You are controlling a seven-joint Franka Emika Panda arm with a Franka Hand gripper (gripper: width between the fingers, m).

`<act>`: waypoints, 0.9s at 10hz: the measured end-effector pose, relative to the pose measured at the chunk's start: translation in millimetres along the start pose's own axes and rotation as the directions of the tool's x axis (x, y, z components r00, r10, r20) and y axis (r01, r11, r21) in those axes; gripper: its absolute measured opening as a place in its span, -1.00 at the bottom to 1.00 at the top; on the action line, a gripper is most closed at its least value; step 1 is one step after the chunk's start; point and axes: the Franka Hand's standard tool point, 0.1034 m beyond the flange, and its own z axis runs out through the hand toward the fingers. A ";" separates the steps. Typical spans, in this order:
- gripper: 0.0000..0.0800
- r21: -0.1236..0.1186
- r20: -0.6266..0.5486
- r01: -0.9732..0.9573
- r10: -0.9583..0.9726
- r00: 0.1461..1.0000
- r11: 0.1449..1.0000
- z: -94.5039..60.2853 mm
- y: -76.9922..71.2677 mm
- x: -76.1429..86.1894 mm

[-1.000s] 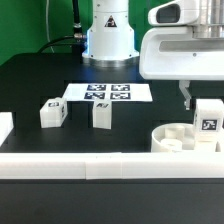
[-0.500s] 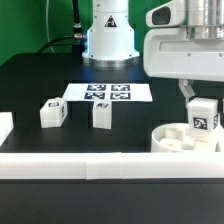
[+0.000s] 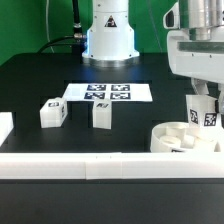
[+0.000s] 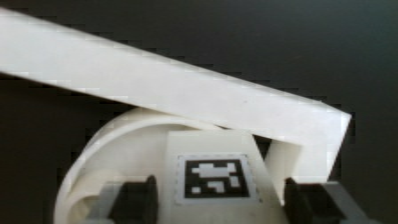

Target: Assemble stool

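My gripper is at the exterior view's right, shut on a white stool leg with a square tag. It holds the leg upright just above the round white seat, over the seat's right part. In the wrist view the tagged leg sits between my dark fingers, with the seat's rim beneath. Two more tagged legs stand loose on the black table at the left.
The marker board lies flat behind the loose legs. A long white rail runs along the table's front and also crosses the wrist view. A white block is at the far left. The robot base stands at the back.
My gripper has turned nearly in place with the leg in it. The leg has stayed at the same height just above the seat. The two loose legs have not moved.
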 end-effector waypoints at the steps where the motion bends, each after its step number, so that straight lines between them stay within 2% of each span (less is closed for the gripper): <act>1: -0.15 0.004 0.011 -0.109 0.109 0.994 0.994 0.0 -0.1 -1.0; 4: -0.15 0.060 0.052 -0.470 0.468 0.882 0.880 1.2 -1.4 -0.1; 7: -0.15 0.050 0.083 -0.619 0.614 0.785 0.784 1.4 -0.6 -1.1; 8: 0.04 0.052 0.082 -0.602 0.597 0.798 0.797 1.5 -0.6 -1.4; 9: 0.46 0.053 0.083 -0.596 0.592 0.802 0.801 1.0 -0.9 -1.5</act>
